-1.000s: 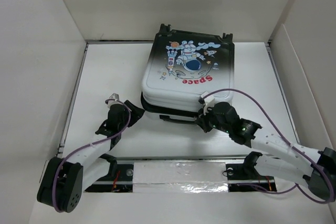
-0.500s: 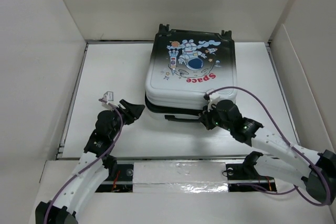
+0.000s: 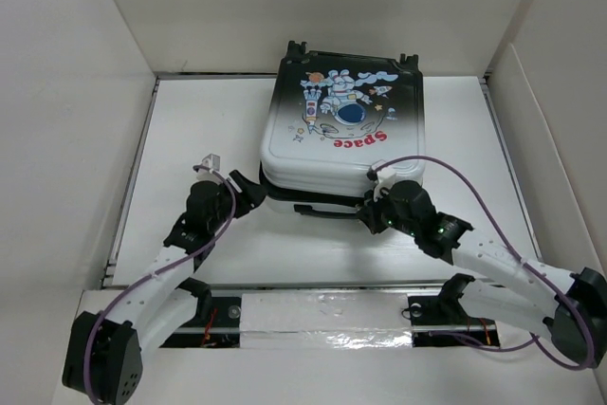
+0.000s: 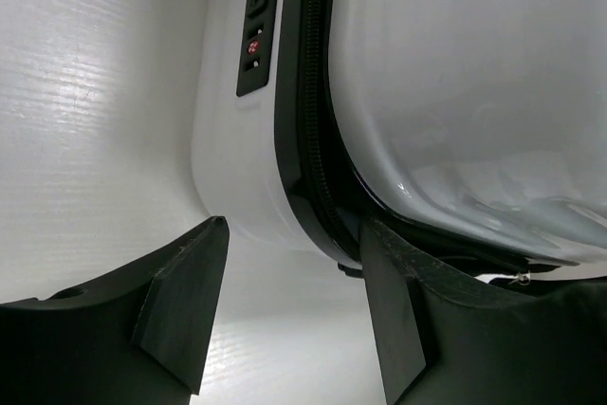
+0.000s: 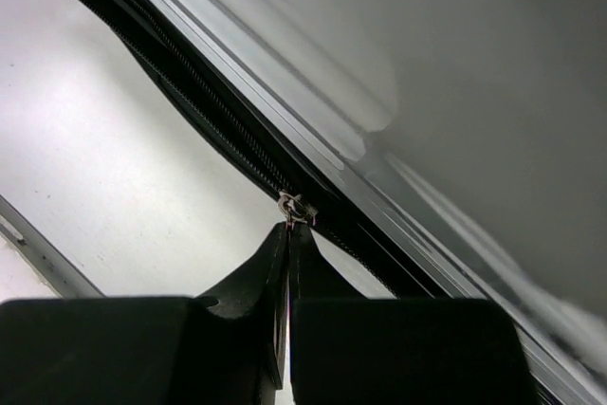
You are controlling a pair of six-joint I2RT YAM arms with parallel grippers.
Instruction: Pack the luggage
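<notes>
The luggage (image 3: 341, 130) lies flat and closed at the back middle of the table, astronaut and red "Space" print facing up. My left gripper (image 3: 254, 192) is open at its near left corner; in the left wrist view the corner (image 4: 247, 196) with its black zipper band and combination lock (image 4: 254, 26) sits just ahead of the spread fingers (image 4: 180, 301). My right gripper (image 3: 372, 213) is at the near right edge, shut on the metal zipper pull (image 5: 295, 207) on the black zipper band (image 5: 218, 130).
White walls enclose the table on the left, back and right (image 3: 76, 92). A taped rail (image 3: 322, 315) runs along the near edge between the arm bases. A black carry handle (image 3: 318, 209) hangs from the suitcase's near side.
My left gripper rose and turned a little at the suitcase corner. My right gripper shifted slightly right along the near edge; the suitcase shifted a little.
</notes>
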